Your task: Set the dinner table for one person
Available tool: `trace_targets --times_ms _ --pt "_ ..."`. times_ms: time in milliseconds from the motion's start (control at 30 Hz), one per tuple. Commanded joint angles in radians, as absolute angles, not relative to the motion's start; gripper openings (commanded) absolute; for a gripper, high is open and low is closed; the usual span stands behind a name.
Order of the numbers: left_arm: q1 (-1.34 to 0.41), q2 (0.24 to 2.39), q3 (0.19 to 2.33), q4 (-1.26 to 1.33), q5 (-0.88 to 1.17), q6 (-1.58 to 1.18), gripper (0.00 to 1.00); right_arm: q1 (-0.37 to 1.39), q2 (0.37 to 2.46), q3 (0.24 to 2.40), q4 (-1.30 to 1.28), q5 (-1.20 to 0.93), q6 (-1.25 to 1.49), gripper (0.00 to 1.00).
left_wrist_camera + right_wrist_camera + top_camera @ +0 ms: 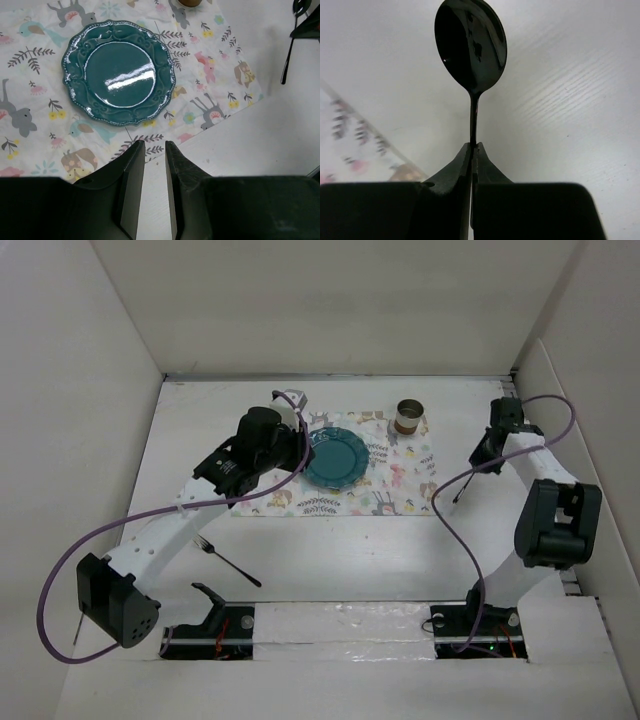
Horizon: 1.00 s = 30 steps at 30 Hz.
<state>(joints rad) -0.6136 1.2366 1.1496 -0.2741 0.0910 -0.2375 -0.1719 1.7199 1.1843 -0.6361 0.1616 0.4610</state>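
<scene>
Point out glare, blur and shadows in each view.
Left wrist: a white glare patch sits on the teal plate. Right wrist: the spoon is sharp but dark, the placemat at left blurred. Top external: even light, soft shadows on the table.

Glossy glazed plate (120,72), matt printed cloth placemat (215,65), mirror-shiny dark spoon (471,45), smooth matt white dinner table (250,150)
</scene>
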Motion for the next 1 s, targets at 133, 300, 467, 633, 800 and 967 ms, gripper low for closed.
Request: trace_targets --times_ms 133,300,467,633,800,967 --pt "-0.614 1.272 1.305 -0.25 0.038 -0.288 0.21 0.066 1.506 1.423 -0.63 0.017 0.359 0.0" --pt "-0.575 1.275 1.309 -0.265 0.018 -0.356 0.24 0.243 1.548 1.456 -0.626 -0.08 0.357 0.0" --pt "-0.514 1.223 1.235 -0.241 0.011 -0.455 0.35 0.305 1.684 1.509 -0.626 -0.089 0.383 0.0" --pt "-0.514 1.183 1.189 -0.271 -0.069 -0.503 0.38 0.325 1.845 1.565 -0.607 -0.112 0.382 0.0" --pt "-0.514 1.091 1.108 -0.273 -0.115 -0.557 0.38 0.325 1.956 1.618 -0.604 -0.117 0.385 0.0" --pt "-0.514 1.065 1.078 -0.395 -0.205 -0.624 0.42 0.334 2.038 1.625 -0.607 -0.098 0.393 0.0"
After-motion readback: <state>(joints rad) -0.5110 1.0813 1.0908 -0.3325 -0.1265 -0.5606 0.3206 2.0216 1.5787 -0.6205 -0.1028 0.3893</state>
